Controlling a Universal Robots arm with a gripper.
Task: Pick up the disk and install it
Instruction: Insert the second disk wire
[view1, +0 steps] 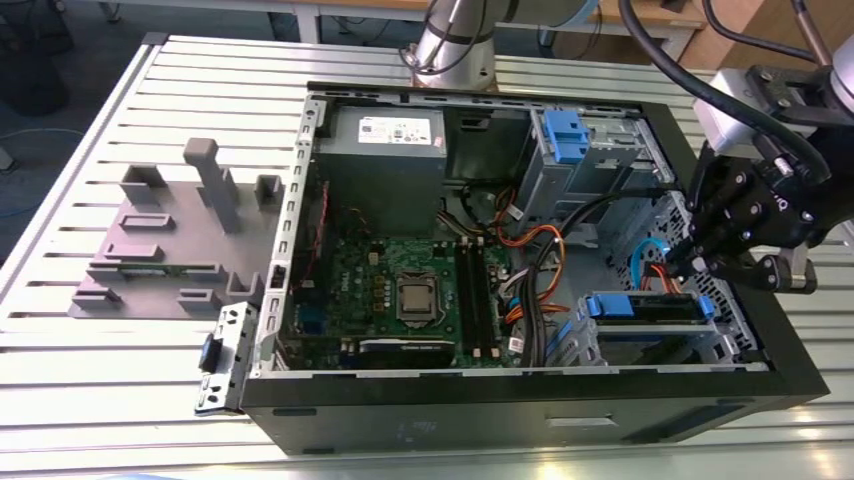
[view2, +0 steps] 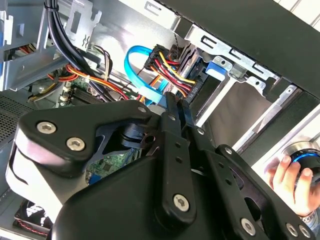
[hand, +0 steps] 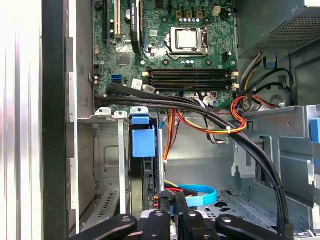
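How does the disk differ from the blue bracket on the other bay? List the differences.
Place: the disk sits in the bay right beside the end effector; the blue bracket is on the farther bay. Pose: in the exterior view the disk's blue front runs wide and low; the blue bracket stands tall and narrow. Both show blue plastic inside the computer case.

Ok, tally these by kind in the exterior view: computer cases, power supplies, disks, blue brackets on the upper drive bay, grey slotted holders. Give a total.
computer case: 1
power supply: 1
disk: 1
blue bracket: 1
grey slotted holder: 1
Total: 5
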